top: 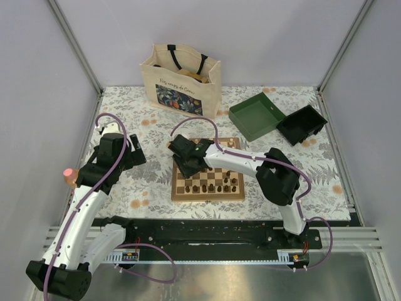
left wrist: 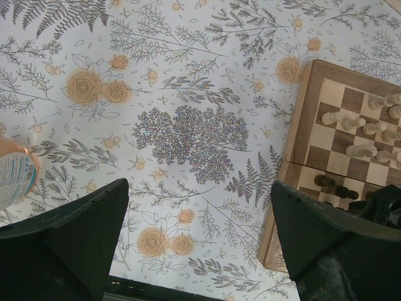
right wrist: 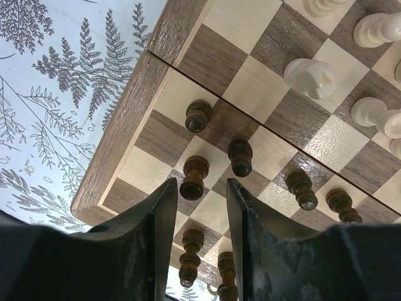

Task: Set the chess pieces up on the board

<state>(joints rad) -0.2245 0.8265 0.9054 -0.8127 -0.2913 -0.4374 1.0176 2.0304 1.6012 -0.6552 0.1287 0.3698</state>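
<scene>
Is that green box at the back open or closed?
Open. The green box shows its bare inside from above, with no lid over it; a black tray lies right beside it.

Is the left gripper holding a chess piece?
No, the left gripper hangs wide open and empty over the floral tablecloth, beside the board.

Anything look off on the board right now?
Yes: the pale pieces are bunched loosely on the board's far half, though standing upright. The dark pieces stand upright but in ragged rows.
</scene>
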